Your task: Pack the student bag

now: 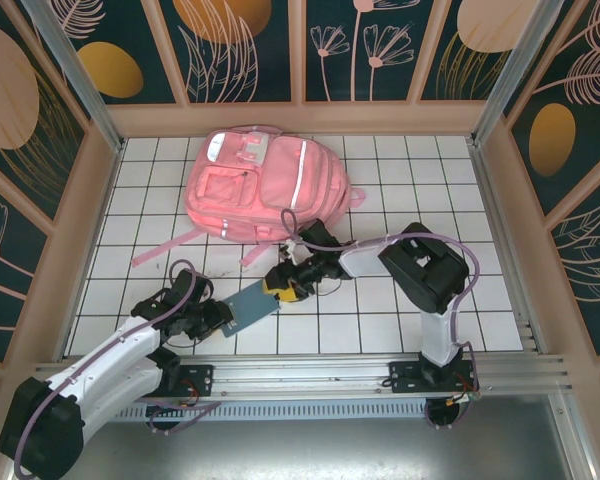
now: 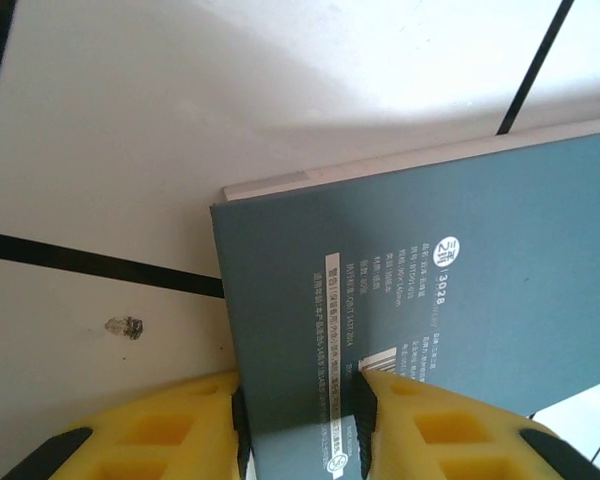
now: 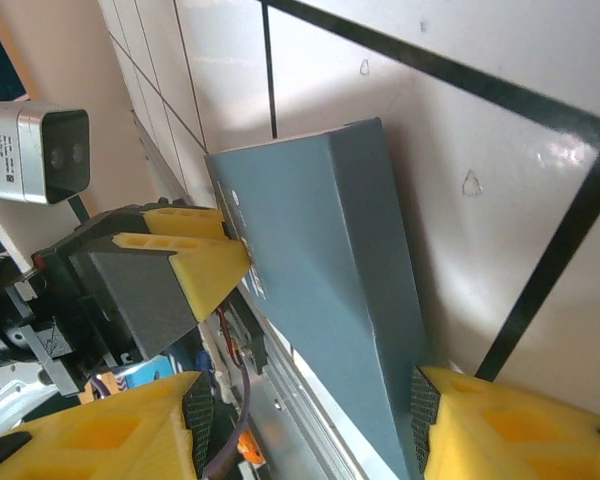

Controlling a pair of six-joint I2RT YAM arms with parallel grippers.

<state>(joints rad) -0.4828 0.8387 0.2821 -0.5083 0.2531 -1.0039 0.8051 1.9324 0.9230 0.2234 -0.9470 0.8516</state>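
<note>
Pink fabric, the student bag (image 1: 265, 185) lay front-up at the 12 o'clock end of the table (image 1: 460, 200). Its long axis ran roughly 10 to 4, and it was apparently zipped, with nothing visible inside. Near it at 6 o'clock, the right gripper (image 1: 283, 284) stood wide astride the far end of a teal book (image 1: 248, 306), with a gap beside one finger (image 3: 110, 430). The left gripper (image 1: 222, 320), further off towards 7, sat over the book's near corner; whether it pinched could not be told.

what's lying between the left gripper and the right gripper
A teal book spans from the left gripper to the right gripper, seen in the top view.
</note>
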